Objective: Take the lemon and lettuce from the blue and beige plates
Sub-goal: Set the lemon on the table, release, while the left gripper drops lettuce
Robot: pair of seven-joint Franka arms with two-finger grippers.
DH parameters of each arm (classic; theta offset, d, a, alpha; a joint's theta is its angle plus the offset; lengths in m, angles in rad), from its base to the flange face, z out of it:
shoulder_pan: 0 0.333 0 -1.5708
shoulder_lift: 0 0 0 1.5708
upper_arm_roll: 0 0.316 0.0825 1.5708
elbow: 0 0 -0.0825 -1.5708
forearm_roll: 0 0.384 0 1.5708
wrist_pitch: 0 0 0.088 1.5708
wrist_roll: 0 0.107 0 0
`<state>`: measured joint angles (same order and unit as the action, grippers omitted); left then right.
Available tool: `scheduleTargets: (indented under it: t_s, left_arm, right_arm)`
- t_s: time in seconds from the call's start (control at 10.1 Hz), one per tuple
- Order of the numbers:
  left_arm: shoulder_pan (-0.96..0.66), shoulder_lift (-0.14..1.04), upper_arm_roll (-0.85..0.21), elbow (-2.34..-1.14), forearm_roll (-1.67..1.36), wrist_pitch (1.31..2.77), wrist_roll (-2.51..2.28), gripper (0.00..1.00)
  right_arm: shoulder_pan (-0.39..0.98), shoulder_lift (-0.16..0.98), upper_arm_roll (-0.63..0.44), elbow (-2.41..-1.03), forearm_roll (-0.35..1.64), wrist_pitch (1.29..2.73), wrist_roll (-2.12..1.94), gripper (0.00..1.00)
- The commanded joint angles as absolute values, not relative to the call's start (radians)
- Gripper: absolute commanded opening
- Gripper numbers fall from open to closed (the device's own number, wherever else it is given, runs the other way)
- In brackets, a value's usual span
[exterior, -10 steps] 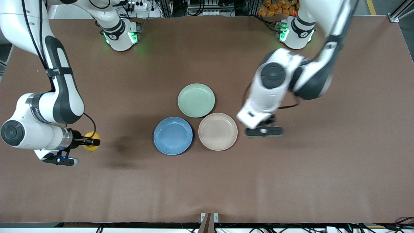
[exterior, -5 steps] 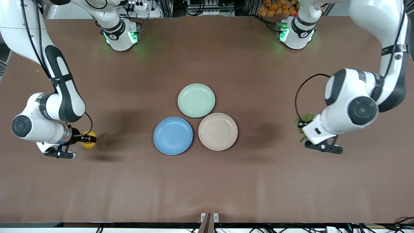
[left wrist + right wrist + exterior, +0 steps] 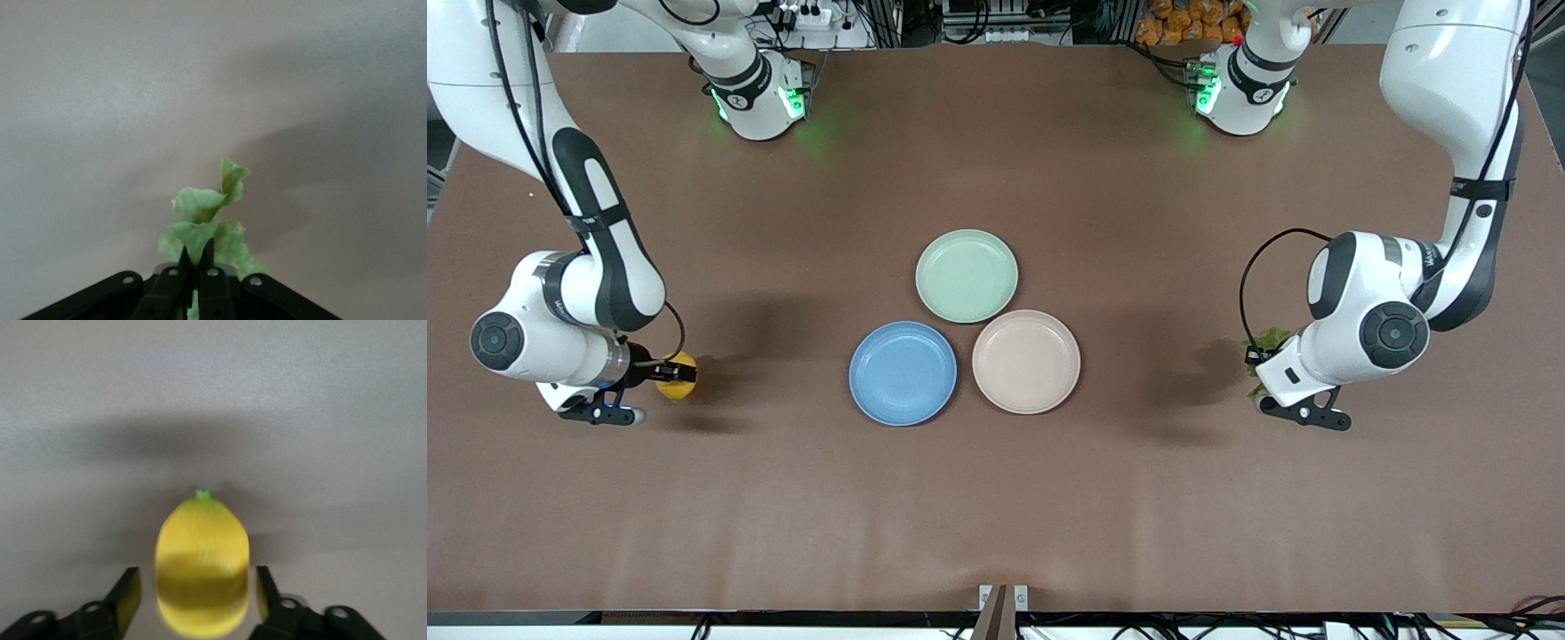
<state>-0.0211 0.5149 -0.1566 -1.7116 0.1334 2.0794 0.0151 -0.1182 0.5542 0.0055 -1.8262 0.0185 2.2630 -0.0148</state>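
Observation:
The lemon is low over the bare table toward the right arm's end. It sits between the spread fingers of my right gripper. In the right wrist view the lemon has a gap on each side to the fingers, so the right gripper is open. My left gripper is shut on the lettuce low over the table toward the left arm's end. The left wrist view shows the leaf pinched in the left gripper. The blue plate and the beige plate are empty mid-table.
An empty mint-green plate lies close to both plates, farther from the front camera. Both arm bases stand along the table's top edge in the front view. Bare brown table lies around both grippers.
The left arm swung from beside the beige plate to its own end of the table with the lettuce and came lower. The right gripper sank slightly with the lemon, and its fingers now stand apart.

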Motion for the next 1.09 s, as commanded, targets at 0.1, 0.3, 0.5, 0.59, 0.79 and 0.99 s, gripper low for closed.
scheduleTargets:
  t_s: [0.1,0.3,0.5,0.59,0.79,0.99]
  left_arm:
    - [0.012,0.431,-0.163,-1.695,0.155,2.073,0.025,1.00]
    - [0.017,0.359,-0.161,-1.626,0.153,1.955,0.026,1.00]
    - [0.020,0.307,-0.164,-1.545,0.135,1.812,0.026,1.00]
    - [0.018,0.258,-0.166,-1.516,0.140,1.755,0.025,1.00]
    - [0.017,0.151,-0.175,-1.477,0.144,1.679,0.025,1.00]
    - [0.018,0.085,-0.172,-1.479,0.137,1.603,0.028,1.00]
  right_arm:
    - [-0.127,0.482,0.023,-1.729,0.012,2.083,-0.026,1.00]
    - [-0.124,0.433,0.031,-1.578,0.020,1.862,-0.021,1.00]
    - [-0.107,0.358,0.031,-1.505,0.020,1.768,-0.015,1.00]
    - [-0.104,0.298,0.031,-1.503,0.018,1.725,-0.021,1.00]
    - [-0.100,0.197,0.032,-1.502,0.020,1.654,-0.023,1.00]
    - [-0.081,0.146,0.034,-1.470,0.018,1.620,-0.026,1.00]
